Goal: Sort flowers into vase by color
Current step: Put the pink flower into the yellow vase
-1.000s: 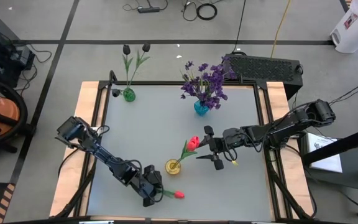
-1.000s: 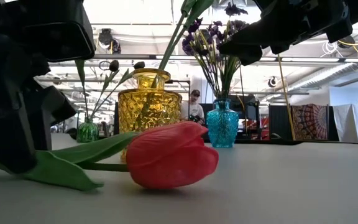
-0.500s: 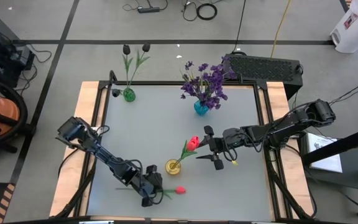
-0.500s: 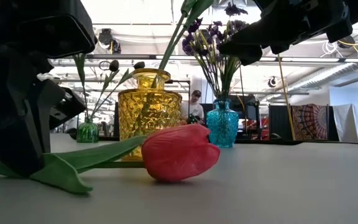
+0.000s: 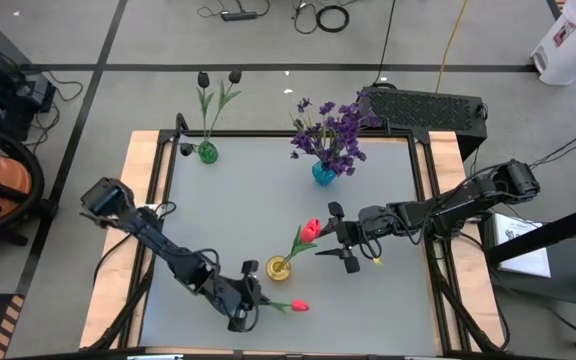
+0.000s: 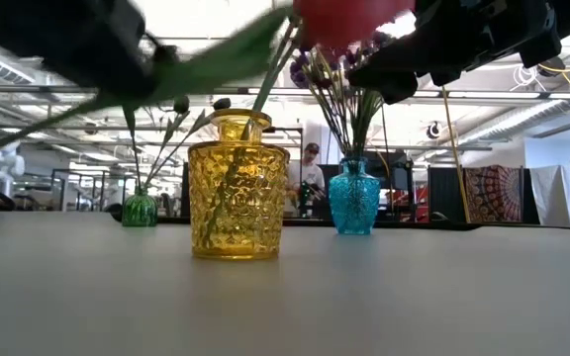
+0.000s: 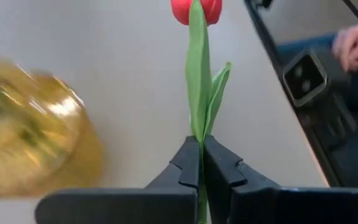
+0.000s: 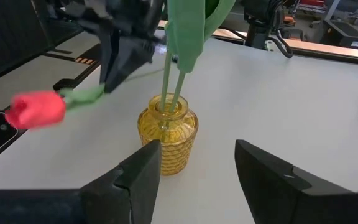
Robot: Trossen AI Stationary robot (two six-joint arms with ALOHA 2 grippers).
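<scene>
At the near edge of the desk (image 5: pixel 238 215), the left gripper (image 5: pixel 246 300) has its fingers (image 7: pixel 188 165) pressed together on the green stem of a red tulip (image 5: pixel 299 306), pinching it just below the leaves. The low view shows this tulip raised clear of the desk surface, its bud at the top of that picture. In the high view the bud points toward the right side of the desk, and the stem runs roughly level from the gripper.

Just beyond stands the yellow vase (image 5: pixel 278 268), upright, with two red tulips (image 5: pixel 311 230) already in it, their stems leaning toward the right arm. The held tulip lies close beside this vase but outside it.

The right gripper (image 5: pixel 345 239) hovers near the standing tulips' blooms, right of the yellow vase, its fingers (image 8: pixel 132 180) spread apart and holding nothing.

At the far edge, a blue vase (image 5: pixel 323 174) holds purple flowers (image 5: pixel 332 134), and a green vase (image 5: pixel 207 153) at the far left corner holds two near-black tulips (image 5: pixel 219 78).

A person (image 6: pixel 309 176) shows in the room behind, between the yellow and blue vases.
</scene>
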